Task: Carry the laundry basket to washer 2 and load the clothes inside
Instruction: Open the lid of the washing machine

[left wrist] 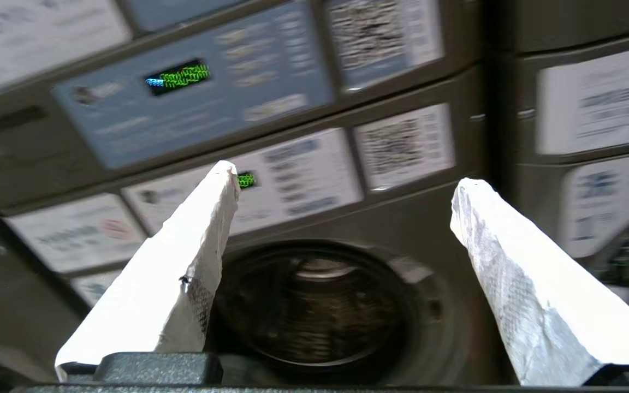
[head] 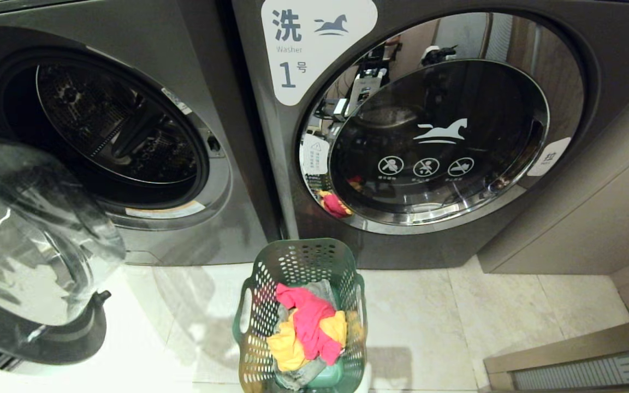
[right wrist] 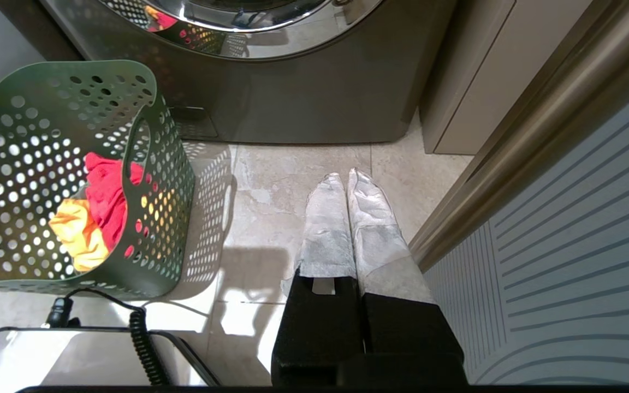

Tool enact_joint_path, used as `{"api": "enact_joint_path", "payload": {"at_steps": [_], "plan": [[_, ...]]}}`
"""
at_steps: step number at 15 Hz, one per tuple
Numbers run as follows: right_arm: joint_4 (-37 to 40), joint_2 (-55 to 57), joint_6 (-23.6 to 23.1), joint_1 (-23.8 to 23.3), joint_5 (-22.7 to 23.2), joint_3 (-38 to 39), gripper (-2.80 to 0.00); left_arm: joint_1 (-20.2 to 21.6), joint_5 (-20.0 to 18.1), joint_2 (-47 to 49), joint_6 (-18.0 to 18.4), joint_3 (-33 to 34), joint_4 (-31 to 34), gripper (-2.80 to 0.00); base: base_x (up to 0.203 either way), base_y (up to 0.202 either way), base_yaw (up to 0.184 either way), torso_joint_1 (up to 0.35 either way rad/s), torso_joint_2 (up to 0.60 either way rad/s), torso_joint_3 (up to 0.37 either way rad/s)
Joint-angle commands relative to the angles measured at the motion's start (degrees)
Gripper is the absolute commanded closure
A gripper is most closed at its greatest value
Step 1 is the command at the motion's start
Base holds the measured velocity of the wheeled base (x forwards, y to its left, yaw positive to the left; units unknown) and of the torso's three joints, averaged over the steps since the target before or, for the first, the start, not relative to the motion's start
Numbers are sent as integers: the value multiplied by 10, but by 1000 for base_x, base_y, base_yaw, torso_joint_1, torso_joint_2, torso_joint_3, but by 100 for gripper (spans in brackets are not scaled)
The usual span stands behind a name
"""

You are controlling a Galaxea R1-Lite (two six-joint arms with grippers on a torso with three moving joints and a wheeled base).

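The dark green laundry basket stands on the floor tiles in front of the two machines, holding pink, yellow and grey clothes. In the right wrist view the basket and its clothes sit beside my right gripper, which hangs shut and empty over the tiles. On the left, a dark grey washer shows its drum, with its glass door swung wide; its number label is out of view. My left gripper is open and empty, facing that drum from a distance.
The machine labelled "1" stands on the right with its door closed. A beige cabinet adjoins it, and a grooved panel with a metal rail borders the floor. A coiled black cable lies near the basket.
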Motion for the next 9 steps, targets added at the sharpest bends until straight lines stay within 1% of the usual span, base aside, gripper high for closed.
{"api": "enact_joint_path", "payload": {"at_steps": [1,3,4,5,6,7,8,9], "plan": [[0,0,0,0,0,0,0,-5,-14,-132,-30,-13,185,-280,0,0,0,0,0,0],[0,0,0,0,0,0,0,-26,-35,-157,-38,-26,360,-280,0,0,0,0,0,0],[0,0,0,0,0,0,0,-52,-48,-168,-41,-27,435,-280,0,0,0,0,0,0],[0,0,0,0,0,0,0,-78,-68,-176,-38,-18,492,-280,0,0,0,0,0,0],[0,0,0,0,0,0,0,-91,-98,-181,-11,8,514,-280,0,0,0,0,0,0],[0,0,0,0,0,0,0,-105,-127,-181,48,37,517,-280,0,0,0,0,0,0],[0,0,0,0,0,0,0,-122,-146,-179,121,66,519,-280,0,0,0,0,0,0],[0,0,0,0,0,0,0,-136,-156,-175,206,88,520,-280,0,0,0,0,0,0]]}}
